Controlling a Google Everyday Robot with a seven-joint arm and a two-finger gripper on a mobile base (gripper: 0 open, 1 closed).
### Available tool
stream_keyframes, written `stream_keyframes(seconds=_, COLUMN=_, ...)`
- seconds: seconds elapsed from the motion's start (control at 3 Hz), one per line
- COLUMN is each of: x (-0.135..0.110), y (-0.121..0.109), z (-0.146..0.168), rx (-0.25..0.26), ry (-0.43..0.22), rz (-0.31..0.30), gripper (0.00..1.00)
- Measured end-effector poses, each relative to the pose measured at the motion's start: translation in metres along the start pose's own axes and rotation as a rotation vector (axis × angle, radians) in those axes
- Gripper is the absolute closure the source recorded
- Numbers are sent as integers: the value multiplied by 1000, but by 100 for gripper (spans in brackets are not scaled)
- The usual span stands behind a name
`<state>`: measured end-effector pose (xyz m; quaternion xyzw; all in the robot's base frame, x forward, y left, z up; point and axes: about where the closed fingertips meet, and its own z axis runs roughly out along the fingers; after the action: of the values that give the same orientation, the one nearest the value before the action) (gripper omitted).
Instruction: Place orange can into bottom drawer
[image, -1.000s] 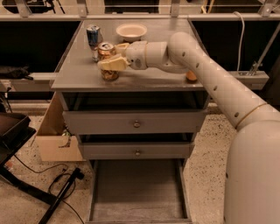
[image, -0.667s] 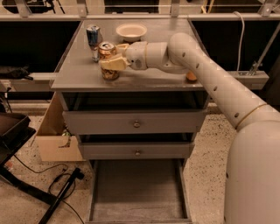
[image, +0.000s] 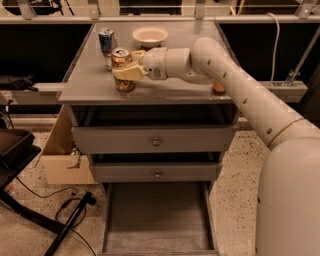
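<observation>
The orange can (image: 123, 84), orange-brown with a silver top, stands near the front left of the grey cabinet top (image: 170, 87). My gripper (image: 128, 72) reaches in from the right, and its cream fingers (image: 125, 73) are closed around the middle of the can. The can's base looks at or just above the surface. The bottom drawer (image: 156, 216) is pulled out below, a wide shallow grey tray with nothing in it.
A slim blue-and-silver can (image: 106, 41) stands just behind the orange can. A pale bowl (image: 150, 35) sits at the back. An orange ball (image: 218, 88) peeks out behind my arm at the right. Two knobbed drawers (image: 156, 142) are shut. A cardboard box (image: 62, 157) and cables lie at the left.
</observation>
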<state>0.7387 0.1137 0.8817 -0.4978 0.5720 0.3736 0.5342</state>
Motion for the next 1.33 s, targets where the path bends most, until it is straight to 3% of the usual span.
stream_keyframes(seconds=0.33, x=-22, y=11, z=-19, rx=-11, ry=-2, rz=-33, gripper=100)
stream_keyframes(seconds=0.67, x=-56, y=46, z=-49, rx=-38, ry=-20, rz=-71, gripper=100)
stream_keyframes(seconds=1.0, x=-67, y=95, z=-87, rx=-58, ry=-37, rz=-65, gripper=100)
stream_keyframes(seconds=1.33, x=-31, y=139, z=-118, rx=-82, ry=-25, rz=-46, gripper=100)
